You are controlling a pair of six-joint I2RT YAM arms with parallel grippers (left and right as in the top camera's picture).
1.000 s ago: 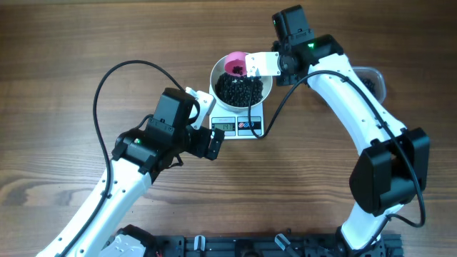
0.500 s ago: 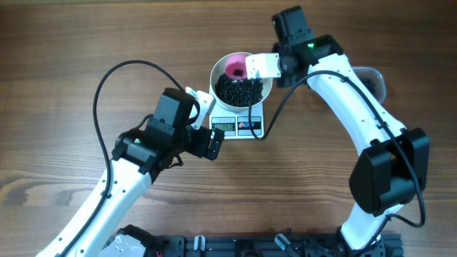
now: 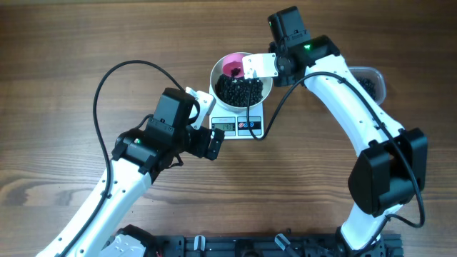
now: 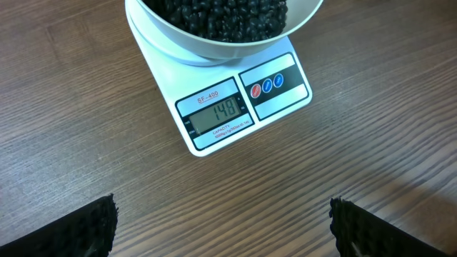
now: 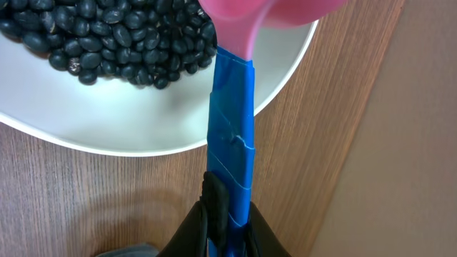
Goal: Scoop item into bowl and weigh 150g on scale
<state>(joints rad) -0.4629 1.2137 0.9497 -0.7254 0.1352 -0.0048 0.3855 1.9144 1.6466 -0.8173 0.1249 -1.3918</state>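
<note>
A white bowl (image 3: 213, 80) of black beans (image 3: 239, 91) is seen on the scale (image 3: 239, 126), toward the far edge of the tabletop (image 3: 64, 43). A pink scoop (image 3: 233, 66) is held over the bowl by the right claw (image 3: 255, 66).

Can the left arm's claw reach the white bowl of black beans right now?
Probably yes. The open left claw faces the round white bowl on the small white digital scale, with only bare wooden table between. The right claw holds a pink plastic scoop over the bowl's far side.
</note>
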